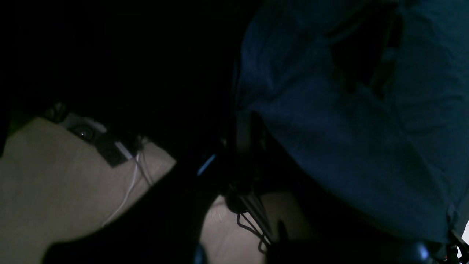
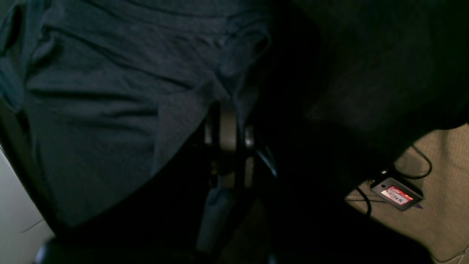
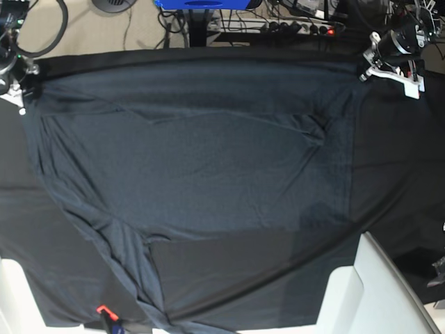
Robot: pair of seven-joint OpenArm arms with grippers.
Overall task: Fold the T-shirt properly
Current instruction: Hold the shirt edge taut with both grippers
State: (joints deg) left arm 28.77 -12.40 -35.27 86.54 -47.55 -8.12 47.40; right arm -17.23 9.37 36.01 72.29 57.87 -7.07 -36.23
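The T-shirt [image 3: 201, 167] is a large dark blue-grey knit, stretched wide over the black tablecloth [image 3: 407, 181]. Its far edge runs taut between my two grippers along the table's back. My left gripper [image 3: 363, 72], at the back right of the base view, is shut on one corner of that edge. My right gripper [image 3: 26, 75], at the back left, is shut on the other corner. In the left wrist view the T-shirt [image 1: 366, 128] hangs from the left gripper [image 1: 243, 126]. In the right wrist view, T-shirt [image 2: 110, 95] cloth bunches into the right gripper [image 2: 227, 123]. One part trails toward the front left.
White panels stand at the front right [image 3: 379, 292] and front left [image 3: 14, 292]. A small orange-tipped object [image 3: 103, 310] lies by the front edge. Behind the table are cables, a power strip [image 3: 299, 26] and a blue object [image 3: 201, 3]. A labelled box [image 2: 397, 193] sits on the beige floor.
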